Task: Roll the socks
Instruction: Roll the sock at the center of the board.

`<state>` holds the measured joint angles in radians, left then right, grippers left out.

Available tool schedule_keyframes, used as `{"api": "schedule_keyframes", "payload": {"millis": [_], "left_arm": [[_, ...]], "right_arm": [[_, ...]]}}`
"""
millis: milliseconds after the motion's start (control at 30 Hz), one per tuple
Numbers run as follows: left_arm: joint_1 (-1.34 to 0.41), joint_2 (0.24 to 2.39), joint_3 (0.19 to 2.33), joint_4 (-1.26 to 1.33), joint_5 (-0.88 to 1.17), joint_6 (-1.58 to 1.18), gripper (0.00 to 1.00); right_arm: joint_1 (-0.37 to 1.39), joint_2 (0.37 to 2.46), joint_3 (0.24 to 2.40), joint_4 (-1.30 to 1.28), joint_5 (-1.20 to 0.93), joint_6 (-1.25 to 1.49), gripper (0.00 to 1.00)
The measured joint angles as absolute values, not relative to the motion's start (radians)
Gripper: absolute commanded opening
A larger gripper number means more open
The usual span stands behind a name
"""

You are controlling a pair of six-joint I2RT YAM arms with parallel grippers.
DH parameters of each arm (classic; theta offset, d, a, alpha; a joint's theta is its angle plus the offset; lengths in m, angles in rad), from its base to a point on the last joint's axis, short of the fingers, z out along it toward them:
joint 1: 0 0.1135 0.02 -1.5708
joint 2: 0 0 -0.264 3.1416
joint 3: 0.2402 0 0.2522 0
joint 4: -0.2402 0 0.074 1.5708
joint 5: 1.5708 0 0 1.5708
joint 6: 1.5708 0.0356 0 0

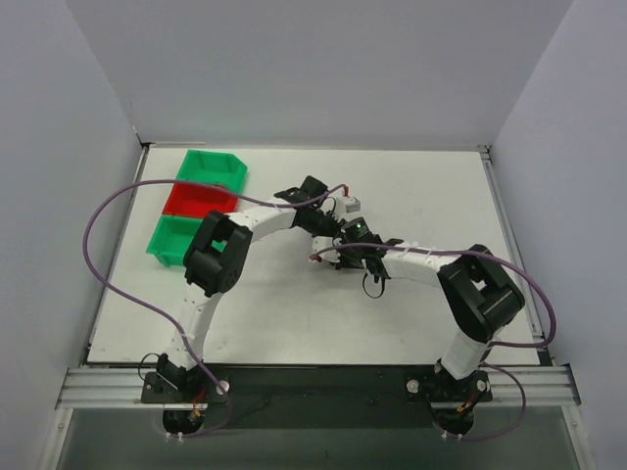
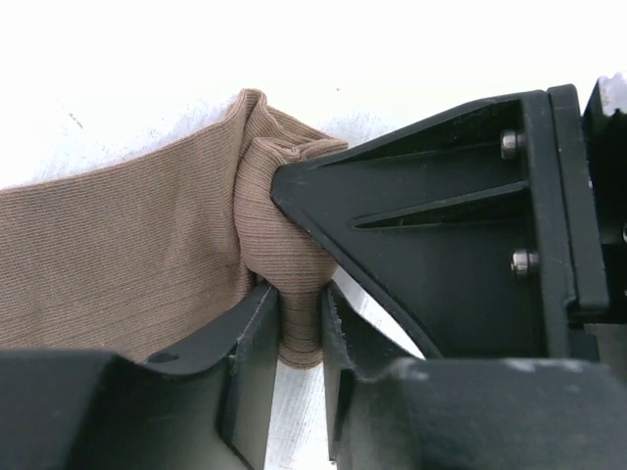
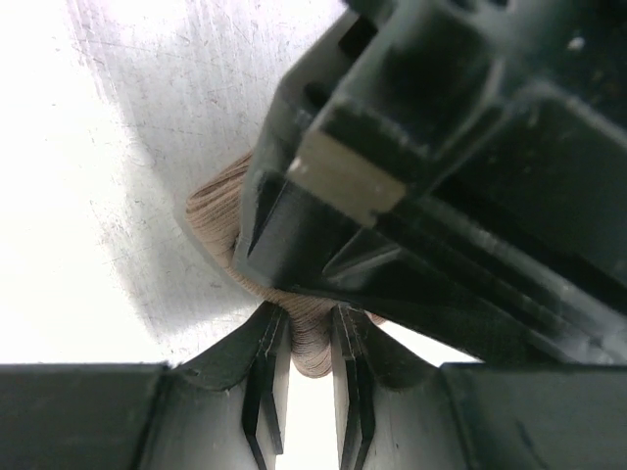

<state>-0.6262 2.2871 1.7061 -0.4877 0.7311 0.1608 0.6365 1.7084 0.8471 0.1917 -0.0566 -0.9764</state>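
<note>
The socks show as tan-brown ribbed knit [image 2: 118, 245] lying flat on the white table, with one end bunched into a fold. My left gripper [image 2: 301, 328] is opening around that fold, both pads touching the cloth. My right gripper [image 3: 312, 345] comes in from the opposite side and is shut on a bulge of the same tan knit [image 3: 220, 211]. Each wrist view is half filled by the other gripper's black body [image 2: 441, 245]. From above, the left gripper [image 1: 338, 227] and right gripper [image 1: 351, 255] meet mid-table, and the sock is hidden under them.
Three small bins stand in a row at the table's far left: green [image 1: 211, 168], red [image 1: 199, 201], green [image 1: 174, 241]. Purple cables loop off both arms. Grey walls enclose the table on three sides.
</note>
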Motion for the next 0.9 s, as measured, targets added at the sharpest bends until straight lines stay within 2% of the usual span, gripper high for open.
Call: {"api": "schedule_keyframes", "payload": {"millis": [67, 167, 533, 833, 900], "left_arm": [[-0.627, 2.287, 1.706, -0.487, 0.73, 0.162, 0.46], [-0.625, 2.285, 1.706, -0.482, 0.719, 0.167, 0.53], [-0.613, 2.259, 1.673, -0.456, 0.704, 0.173, 0.63], [-0.611, 2.219, 1.636, -0.455, 0.646, 0.241, 0.66], [-0.611, 2.21, 1.627, -0.455, 0.633, 0.261, 0.7]], "right_arm": [[0.637, 1.711, 0.853, 0.184, -0.057, -0.973, 0.0], [0.637, 1.712, 0.858, 0.175, -0.059, -0.971, 0.0], [0.643, 1.709, 0.861, 0.163, -0.086, -0.97, 0.0], [0.651, 1.713, 0.883, 0.127, -0.112, -0.963, 0.0], [0.657, 1.718, 0.906, 0.089, -0.124, -0.947, 0.0]]}}
